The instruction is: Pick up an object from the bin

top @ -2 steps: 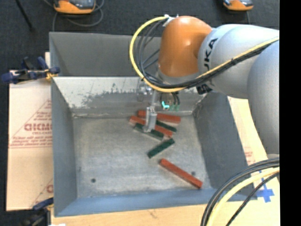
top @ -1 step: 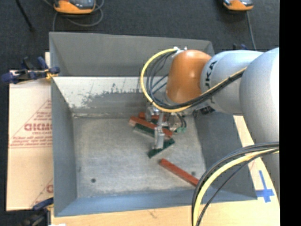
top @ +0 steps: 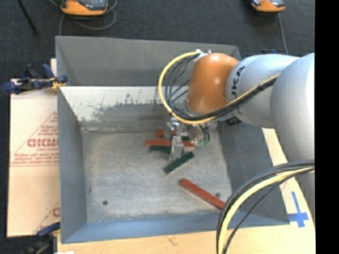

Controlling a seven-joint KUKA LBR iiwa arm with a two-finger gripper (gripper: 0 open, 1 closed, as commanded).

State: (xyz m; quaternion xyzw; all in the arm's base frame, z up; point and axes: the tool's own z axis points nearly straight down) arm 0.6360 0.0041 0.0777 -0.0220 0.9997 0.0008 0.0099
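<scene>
Scanning from the left of the grey metal bin (top: 70, 157), the floor there is bare. Then comes a small cluster just past centre, towards one o'clock. First in it is a short red-brown flat bar (top: 154, 142), and a dark green flat strip (top: 158, 148) lies touching its lower edge.

Next, the gripper (top: 177, 149) is down low among them. Whether it is spread or pressed together, I cannot tell, though the metal fingers show below the orange-capped wrist. It sits right at the upper end of a tilted green flat bar (top: 176, 165), which runs from eight o'clock up to two o'clock. That looks like the likeliest candidate, though I can't confirm a grip on it.

Further right, down at five o'clock, a long red-brown bar (top: 201, 193) lies well apart from the rest.

To do this well, I'd say straddle the green bar across its narrow width, not along its length. Close fully before lifting. Rise straight up so that the neighbouring red-brown and green pieces aren't dragged along.
</scene>
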